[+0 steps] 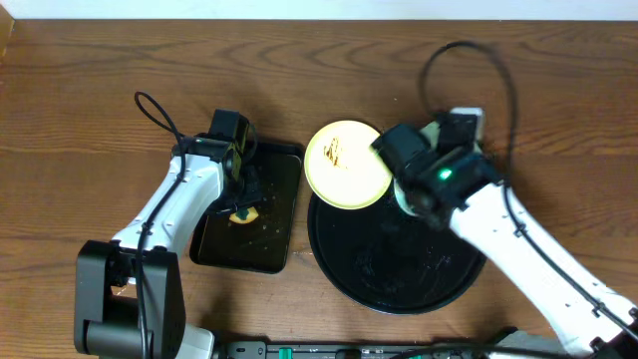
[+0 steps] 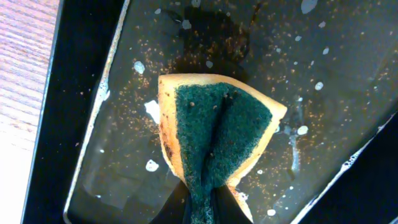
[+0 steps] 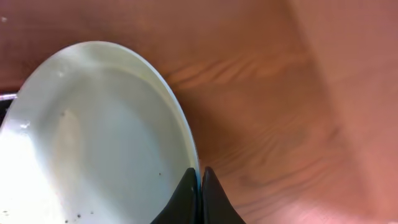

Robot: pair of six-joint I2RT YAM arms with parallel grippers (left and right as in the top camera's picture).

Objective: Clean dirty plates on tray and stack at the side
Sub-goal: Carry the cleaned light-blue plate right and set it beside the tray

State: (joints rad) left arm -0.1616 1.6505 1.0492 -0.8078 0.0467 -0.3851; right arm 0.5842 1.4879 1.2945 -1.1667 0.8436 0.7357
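My right gripper [image 1: 383,153] is shut on the right rim of a pale mint plate [image 1: 344,165]. It holds the plate above the upper right edge of the round black tray [image 1: 344,261]. In the right wrist view the fingers [image 3: 199,172] pinch the plate's rim [image 3: 93,137] over the wooden table. My left gripper [image 1: 242,199] is shut on a yellow and green sponge [image 1: 243,213], folded between the fingers [image 2: 202,208]; the sponge [image 2: 217,130] rests on the small rectangular tray. A pale mint sliver [image 1: 402,199] shows under the right arm; it is the plate in my right gripper.
The rectangular black tray [image 1: 271,234] lies left of the round tray, and its wet floor [image 2: 112,93] is dotted with foam and brown specks. A black cable [image 1: 150,105] loops behind the left arm, and another arcs over the right arm.
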